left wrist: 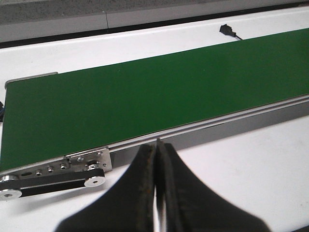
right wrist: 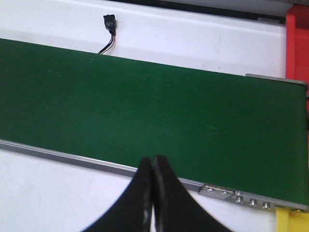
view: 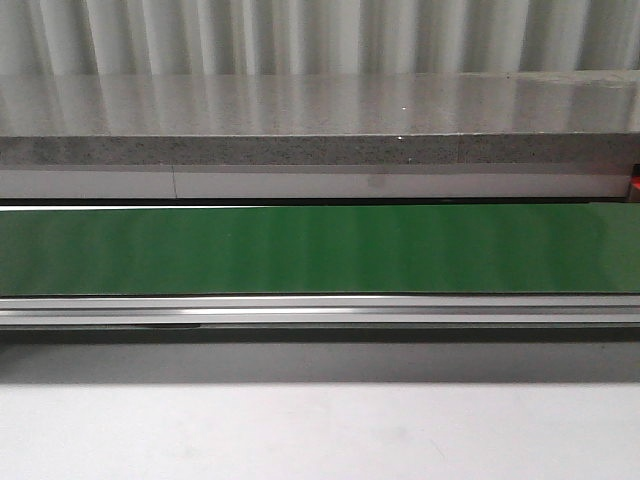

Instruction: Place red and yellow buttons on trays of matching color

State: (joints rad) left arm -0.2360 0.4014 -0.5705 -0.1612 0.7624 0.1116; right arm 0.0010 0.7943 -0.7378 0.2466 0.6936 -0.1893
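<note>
Over white tabletop (left wrist: 270, 164), beside long green conveyor belt (view: 320, 248): my left hand (left wrist: 157, 145) and right hand (right wrist: 152, 162) both closed, holding nothing.

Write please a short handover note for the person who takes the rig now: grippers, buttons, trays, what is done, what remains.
Left gripper: shut, holding nothing, above the white table near the belt's end.
Right gripper: shut, holding nothing, at the near edge of the green conveyor belt.
Buttons: none visible in any view; the belt is bare.
Trays: a red tray and a yellow tray show only as edges past the belt's right end.
Done: nothing that can be seen.
Left: all placing, once buttons show up.
</note>
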